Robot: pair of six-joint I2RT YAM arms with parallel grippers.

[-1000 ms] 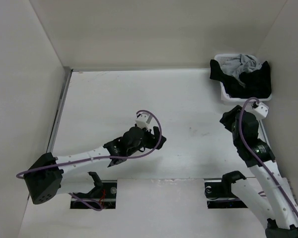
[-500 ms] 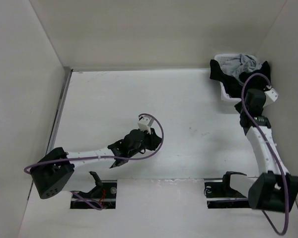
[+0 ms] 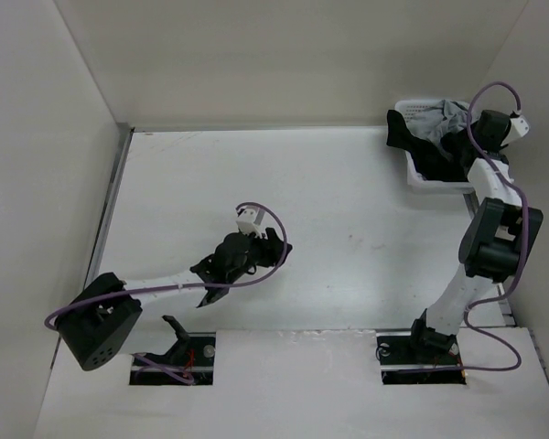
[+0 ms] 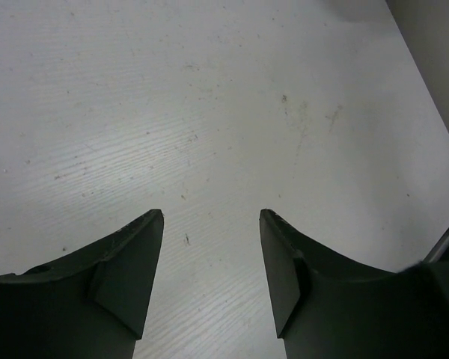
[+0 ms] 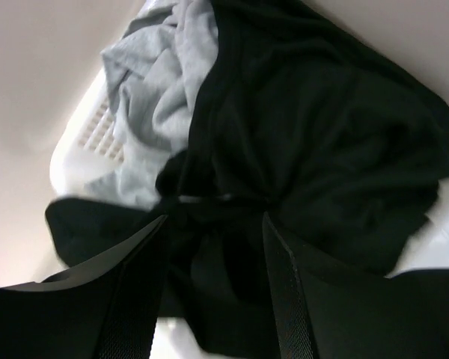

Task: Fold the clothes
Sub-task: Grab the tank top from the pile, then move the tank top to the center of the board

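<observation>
White table (image 3: 348, 183) is taking up most of the overhead view, with pale walls (image 3: 256, 55) closing it in at the back and on both sides. Reach-wise, right arm (image 3: 489, 238) is stretching all the way into the far right corner. Meanwhile left arm (image 3: 165, 288) is sitting low over mid-table, well apart from anything to fold. So the right side is by far the nearer one.

Everything soft is sitting in the white basket (image 3: 414, 176) in that far right corner. Inside it, the clothes (image 5: 322, 134), one black garment, is lying bunched across the middle and right, and one black flap is hanging out over the rim on the table side. Next to it, light grey garment (image 5: 153, 97) is lying toward the back of the basket, touching the black edge.

No clean long axis is showing. The black fabric is crumpled, with a twisted knot of folds lying straight ahead of the jaws.

Over that knot, right gripper (image 5: 213, 224) is hovering and pointing down into the basket, jaws apart and holding nothing. Can't tell whether the tips are touching cloth.

Judgement: the next move is looking like a straight drop and a pinch on black only. The grey is lying just beside the jaw line, so it is risking getting dragged out too.

Over at mid-table, left gripper (image 4: 211, 217) is facing bare surface, jaws apart with nothing between them.
</observation>
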